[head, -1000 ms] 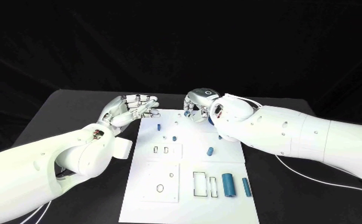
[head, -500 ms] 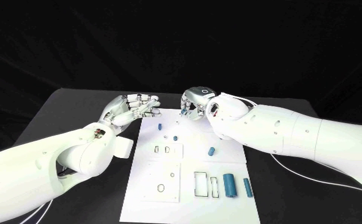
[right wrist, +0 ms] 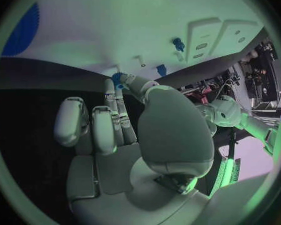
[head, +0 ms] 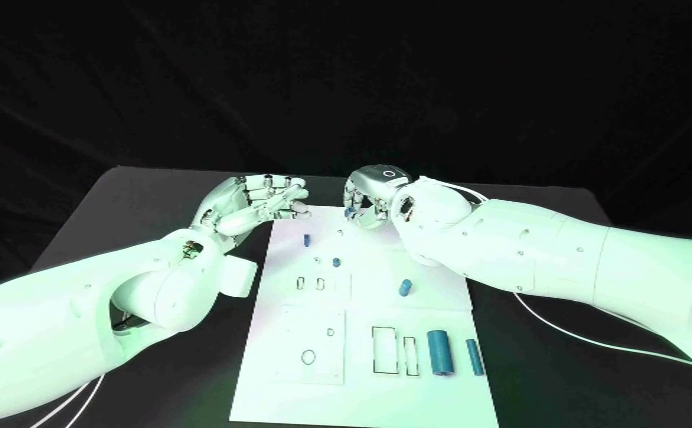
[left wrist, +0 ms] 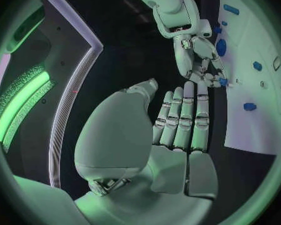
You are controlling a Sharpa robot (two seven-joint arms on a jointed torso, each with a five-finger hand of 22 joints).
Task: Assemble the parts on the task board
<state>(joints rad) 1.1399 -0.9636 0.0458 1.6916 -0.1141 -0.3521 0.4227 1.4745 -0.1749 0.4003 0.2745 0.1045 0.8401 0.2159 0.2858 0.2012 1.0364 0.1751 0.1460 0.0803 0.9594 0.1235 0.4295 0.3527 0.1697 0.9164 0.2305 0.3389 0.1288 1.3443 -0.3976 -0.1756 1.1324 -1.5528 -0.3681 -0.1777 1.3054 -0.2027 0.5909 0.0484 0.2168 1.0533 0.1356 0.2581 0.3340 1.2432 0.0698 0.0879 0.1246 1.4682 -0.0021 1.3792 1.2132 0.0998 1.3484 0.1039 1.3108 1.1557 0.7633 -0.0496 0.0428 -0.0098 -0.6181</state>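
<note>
Head view: my right hand [head: 372,198] sits at the far edge of the task board [head: 433,278], fingertips down, pinching a small blue part [head: 356,214]. My left hand [head: 260,200] hovers just beside the board's far left corner, fingers nearly straight, nothing in it. Other blue parts lie on the board, incl. a big cylinder [head: 437,352] near me. L wrist view: left hand [left wrist: 178,130] empty. R wrist view: right fingertips [right wrist: 129,80] nip the blue part [right wrist: 117,79] at the board's edge.
</note>
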